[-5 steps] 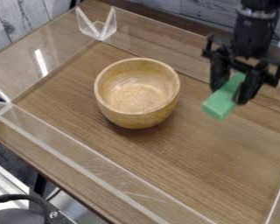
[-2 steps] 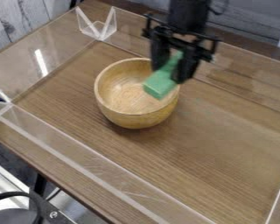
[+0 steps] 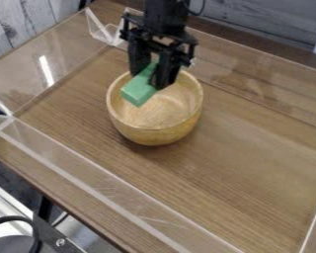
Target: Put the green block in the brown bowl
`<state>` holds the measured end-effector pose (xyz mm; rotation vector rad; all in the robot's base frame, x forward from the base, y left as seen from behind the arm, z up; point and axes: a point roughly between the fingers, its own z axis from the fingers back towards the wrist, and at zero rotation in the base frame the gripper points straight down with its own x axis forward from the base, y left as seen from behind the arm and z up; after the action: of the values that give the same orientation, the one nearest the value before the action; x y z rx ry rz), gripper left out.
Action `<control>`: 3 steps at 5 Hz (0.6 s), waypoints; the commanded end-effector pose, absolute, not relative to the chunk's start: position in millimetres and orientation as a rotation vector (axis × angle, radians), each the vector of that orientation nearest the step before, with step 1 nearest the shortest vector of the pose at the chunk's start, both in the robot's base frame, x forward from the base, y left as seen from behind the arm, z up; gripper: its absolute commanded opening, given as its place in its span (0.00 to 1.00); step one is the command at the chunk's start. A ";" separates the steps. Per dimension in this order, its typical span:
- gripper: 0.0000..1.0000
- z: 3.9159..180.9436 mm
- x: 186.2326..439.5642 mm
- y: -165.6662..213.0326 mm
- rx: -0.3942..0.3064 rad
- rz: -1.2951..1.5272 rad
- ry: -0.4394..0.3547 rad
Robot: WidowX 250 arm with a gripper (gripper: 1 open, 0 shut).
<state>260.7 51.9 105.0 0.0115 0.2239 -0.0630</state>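
While my claw [image 3: 153, 79] clamps the green block [image 3: 142, 87] between its dark fingers, the block hangs tilted, its lower end dipping toward the pale inside of the brown bowl [image 3: 155, 117]. A second ago I held it off to the right of the bowl, above bare table [image 3: 240, 168]; now I have carried it leftward across the rim, so it sits over the bowl's far-left interior. That shift means, in my judgement, transport is essentially complete: what remains is to part the fingers and let the block drop, then lift clear.
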 end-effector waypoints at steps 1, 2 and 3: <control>0.00 97.7 259.3 61.9 0.043 -0.090 0.216; 0.00 100.5 264.9 58.9 -0.002 -0.073 0.186; 0.00 100.6 266.5 61.2 -0.020 -0.063 0.172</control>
<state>256.2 56.6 86.2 -0.0343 0.2348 -0.0721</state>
